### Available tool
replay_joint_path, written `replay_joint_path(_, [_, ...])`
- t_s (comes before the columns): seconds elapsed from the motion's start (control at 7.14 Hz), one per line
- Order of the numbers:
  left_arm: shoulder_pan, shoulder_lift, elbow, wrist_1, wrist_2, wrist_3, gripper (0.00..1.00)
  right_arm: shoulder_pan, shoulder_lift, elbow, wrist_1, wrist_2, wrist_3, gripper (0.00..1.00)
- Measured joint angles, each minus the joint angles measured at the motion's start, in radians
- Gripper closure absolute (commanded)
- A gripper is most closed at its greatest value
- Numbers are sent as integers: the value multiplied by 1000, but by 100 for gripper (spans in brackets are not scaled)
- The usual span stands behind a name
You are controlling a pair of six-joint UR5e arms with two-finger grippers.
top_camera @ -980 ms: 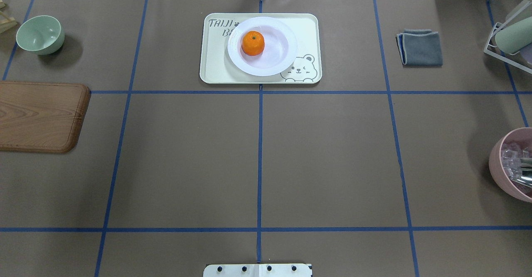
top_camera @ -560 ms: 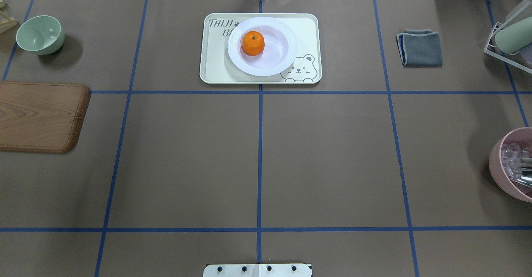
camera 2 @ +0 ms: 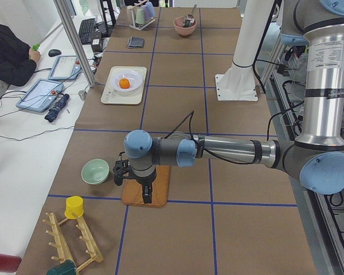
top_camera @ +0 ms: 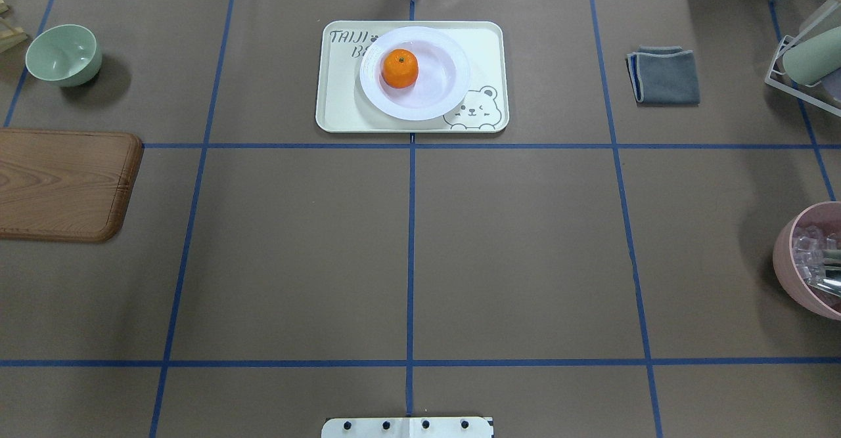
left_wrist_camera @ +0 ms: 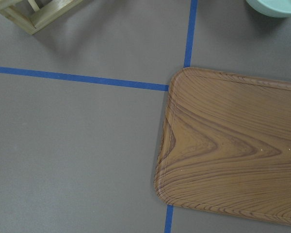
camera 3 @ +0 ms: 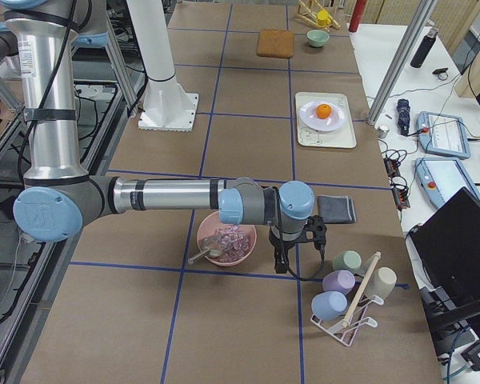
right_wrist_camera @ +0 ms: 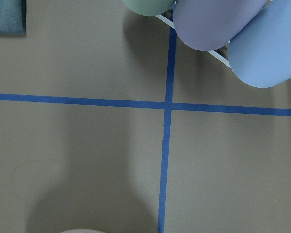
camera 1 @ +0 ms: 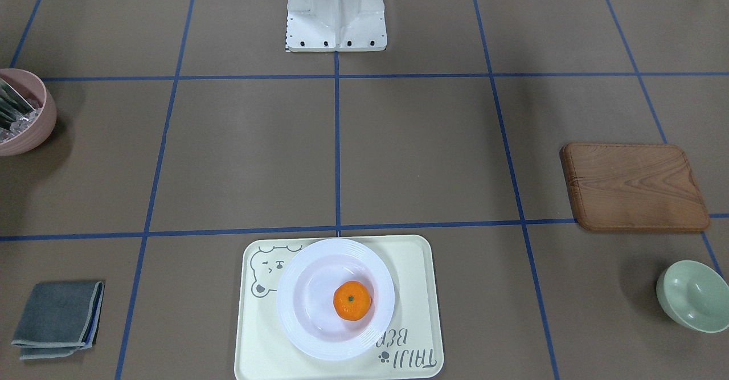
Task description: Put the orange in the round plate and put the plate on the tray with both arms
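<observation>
Left gripper (camera 2: 146, 197) hangs over the wooden board (top_camera: 62, 185) at the left end of the tabletop (top_camera: 295, 247), fingers pointing down. It shows only from the side, so I cannot tell whether they are apart or together. Right gripper (camera 3: 280, 264) hangs at the right end, just beside the pink bowl (camera 3: 226, 240), also pointing down; spread likewise cannot be told. Both are well apart from the tray (top_camera: 338, 96).

Farther out, mid-tabletop: the tray lies flat. The round plate (top_camera: 433, 100) sits on it, covering part of the lettering. The orange (top_camera: 400, 68) rests in the plate's well, off-centre toward the left, stem dot up. A folded grey cloth (top_camera: 665, 75) lies to the right, a pale-green bowl (top_camera: 64, 54) far left.
</observation>
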Motion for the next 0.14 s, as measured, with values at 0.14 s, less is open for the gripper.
replay_joint_path(0.14, [0, -1, 1, 0, 1, -1, 2, 0, 0, -1, 2, 0, 0, 0])
